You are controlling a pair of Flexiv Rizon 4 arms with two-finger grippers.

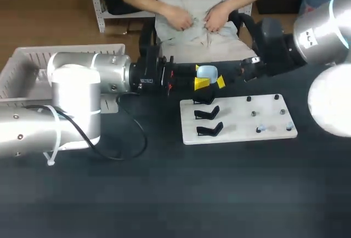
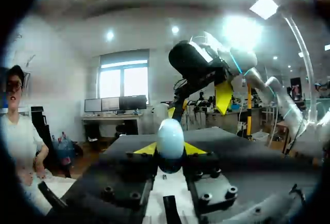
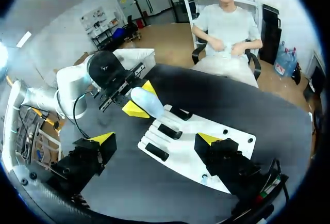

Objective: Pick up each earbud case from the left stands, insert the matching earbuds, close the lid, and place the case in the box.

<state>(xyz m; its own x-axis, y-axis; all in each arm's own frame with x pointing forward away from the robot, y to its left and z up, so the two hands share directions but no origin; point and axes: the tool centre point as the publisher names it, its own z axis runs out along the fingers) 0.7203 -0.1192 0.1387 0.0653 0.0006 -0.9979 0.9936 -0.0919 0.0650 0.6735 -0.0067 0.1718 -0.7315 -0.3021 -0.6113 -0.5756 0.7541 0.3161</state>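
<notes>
- Standing at the table's far left, a white slatted box (image 1: 22,65) lies partly behind the left arm (image 1: 82,73).
- Left arm: comes in from the left and lies level across the table's far part, with a black cable looping beneath it.
- Left gripper (image 1: 210,82): clenched on the earbud case (image 1: 207,72), a pale blue rounded shell. In the left wrist view the case (image 2: 170,137) sits pinched between both yellow tips, touching each.
- Earbud case, position: held off the stands, near the far left corner of the white board (image 1: 236,131), close to the farthest stand.
- Three black stands (image 1: 207,112): set in a column along the board's left side.
- Small dark pegs (image 1: 253,113): scattered over the board's right half; pale bits beside them are too small to identify.
- Right gripper (image 3: 154,140): released, its two yellow-tipped fingers spread wide and grasping nothing. It faces the left gripper (image 3: 135,97) and the case (image 3: 146,101) across the board (image 3: 216,152).
</notes>
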